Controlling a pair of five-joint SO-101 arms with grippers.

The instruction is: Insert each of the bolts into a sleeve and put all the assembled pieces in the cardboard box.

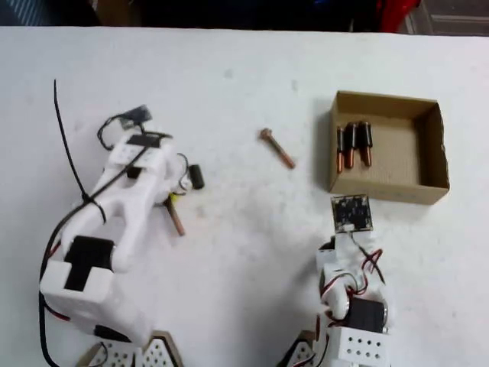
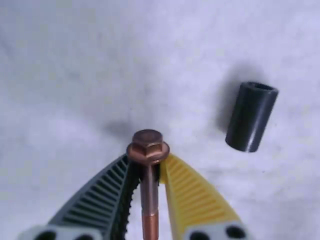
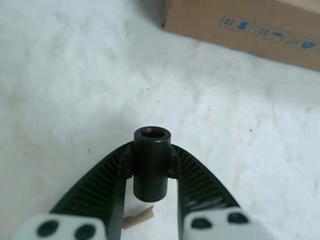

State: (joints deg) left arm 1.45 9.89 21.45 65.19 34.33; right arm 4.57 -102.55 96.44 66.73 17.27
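While one bolt (image 2: 147,145) sits pinched in your left end effector (image 2: 148,161), a loose sleeve (image 2: 251,116) lies just right of it; your right end effector (image 3: 151,150) clamps another sleeve (image 3: 151,170) near the cardboard box (image 1: 386,186), which holds three assembled pieces (image 1: 352,145). A second bolt (image 1: 276,148) lies on the bench (image 1: 229,76).

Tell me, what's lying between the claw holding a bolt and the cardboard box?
Two loose pieces, in the high view: a black sleeve close to the left gripper, then a copper bolt lying farther toward the cardboard box.
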